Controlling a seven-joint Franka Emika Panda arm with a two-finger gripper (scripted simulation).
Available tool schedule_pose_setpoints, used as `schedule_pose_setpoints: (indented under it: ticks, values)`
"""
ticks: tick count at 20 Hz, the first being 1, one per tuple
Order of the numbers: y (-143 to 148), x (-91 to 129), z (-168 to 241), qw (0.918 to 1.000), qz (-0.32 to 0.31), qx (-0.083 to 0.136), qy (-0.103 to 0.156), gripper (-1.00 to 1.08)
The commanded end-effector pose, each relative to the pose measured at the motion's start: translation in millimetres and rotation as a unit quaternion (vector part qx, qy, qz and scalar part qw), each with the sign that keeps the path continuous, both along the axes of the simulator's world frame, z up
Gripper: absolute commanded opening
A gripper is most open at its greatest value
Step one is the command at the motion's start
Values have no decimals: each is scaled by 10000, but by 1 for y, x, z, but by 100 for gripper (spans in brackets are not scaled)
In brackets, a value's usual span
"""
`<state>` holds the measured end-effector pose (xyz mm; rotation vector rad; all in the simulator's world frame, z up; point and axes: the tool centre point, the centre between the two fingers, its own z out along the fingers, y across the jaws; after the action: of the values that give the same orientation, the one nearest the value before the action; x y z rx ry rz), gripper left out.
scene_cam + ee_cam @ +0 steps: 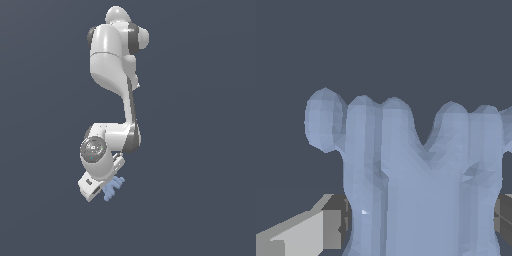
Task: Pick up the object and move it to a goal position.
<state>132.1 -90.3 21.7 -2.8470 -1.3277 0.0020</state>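
The object (115, 187) is a small light-blue piece with toothed arms, poking out from under the white hand at the lower middle of the exterior view. In the wrist view the object (416, 170) fills most of the picture, its lobed arms pointing away from the camera. My gripper (103, 189) is shut on the object, with a grey finger (316, 232) pressed against one side and the other finger (505, 215) against the opposite side. The exterior view hides the fingertips under the hand.
A plain dark grey-blue surface (200, 150) fills the surroundings in both views. The white arm (112, 55) stretches from the top of the exterior view down to the hand. No goal marker shows.
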Motion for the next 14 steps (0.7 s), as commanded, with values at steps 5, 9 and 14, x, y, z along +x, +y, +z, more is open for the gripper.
schedule_pose_setpoints:
  ticks: [5,9,14]
  values:
    - [21,-5,25,10000,3,0,-6,-100]
    - [44,-10,52,10000,3,-3,-4,-100]
    - [80,-18,94,10000,4,-6,-5,-100]
